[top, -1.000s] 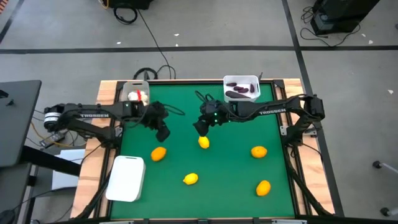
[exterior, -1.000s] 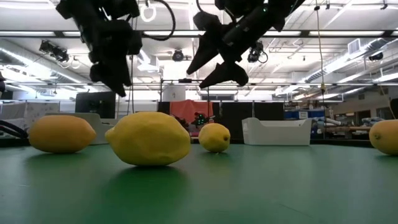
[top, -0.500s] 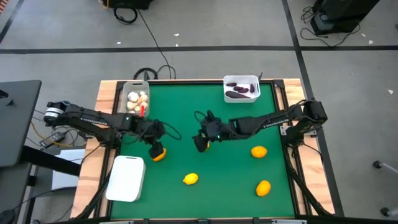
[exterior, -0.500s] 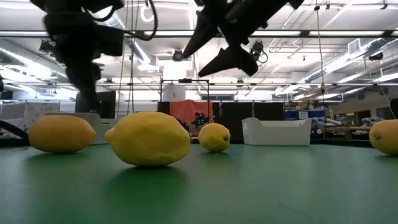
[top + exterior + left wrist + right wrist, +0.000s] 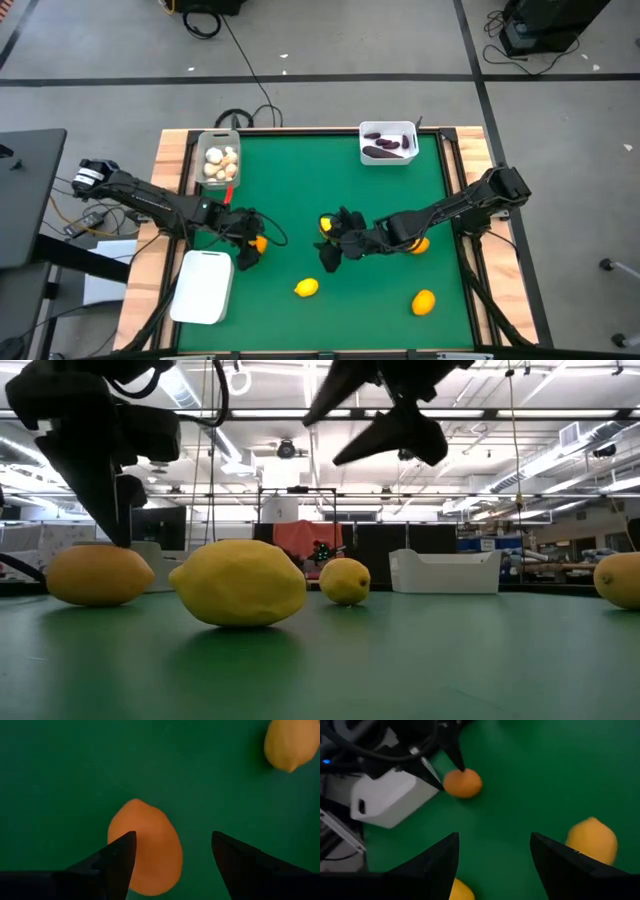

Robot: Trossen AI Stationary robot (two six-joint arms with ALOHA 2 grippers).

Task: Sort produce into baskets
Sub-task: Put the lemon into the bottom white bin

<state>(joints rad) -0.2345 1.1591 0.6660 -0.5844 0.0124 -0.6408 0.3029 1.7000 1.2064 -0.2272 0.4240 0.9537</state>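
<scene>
An orange fruit (image 5: 259,243) lies on the green mat at the left, and it also shows in the left wrist view (image 5: 147,850). My left gripper (image 5: 246,254) is open, low over it, fingers pointing down on either side (image 5: 172,855). My right gripper (image 5: 332,258) is open and empty above the mat's middle (image 5: 492,852), just nearer than a yellow fruit (image 5: 324,225). A lemon (image 5: 307,288) lies toward the near edge. Two more orange fruits (image 5: 423,301) (image 5: 419,243) lie at the right. A translucent basket (image 5: 218,175) holds garlic bulbs. A white basket (image 5: 388,131) holds eggplants. My left gripper's one finger (image 5: 120,857) stands in front of the orange fruit's side (image 5: 142,827), coming from above; I cannot tell whether it touches the fruit. The fruit rests on the mat.
A second white basket (image 5: 203,287) sits at the near left corner, close beside my left gripper. Wooden rails (image 5: 170,150) frame the mat. The two grippers are about three lemon-lengths apart. Open mat lies between the far baskets and at the near centre.
My left gripper has gone toward the table's near edge and down, from the mat's far left onto the orange fruit. My right gripper has gone toward the near edge, past the yellow fruit. No fruit has moved.
</scene>
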